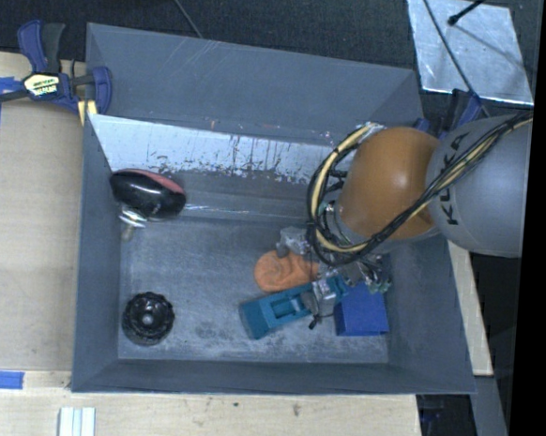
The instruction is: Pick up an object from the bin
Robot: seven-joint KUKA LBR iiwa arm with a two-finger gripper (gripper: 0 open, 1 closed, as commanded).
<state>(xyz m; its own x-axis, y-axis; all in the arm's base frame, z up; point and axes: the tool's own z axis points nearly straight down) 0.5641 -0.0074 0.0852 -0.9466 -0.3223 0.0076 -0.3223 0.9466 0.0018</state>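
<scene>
My gripper [322, 295] is low in the right half of the bin, under the arm's wrist. Its tip sits at the right end of a teal-blue plastic piece [271, 315] that lies slanted on the floor. Just left of the gripper and above the teal piece lies an orange rounded lump [276, 272]. A dark blue block [363, 314] rests immediately to the gripper's right, partly under the wrist. Whether anything is between the gripper's tips is hidden.
A black and red rounded thing [148, 194] lies against the back left wall. A black round knob [147, 317] sits in the front left corner. The arm and its cables cover the bin's right back part.
</scene>
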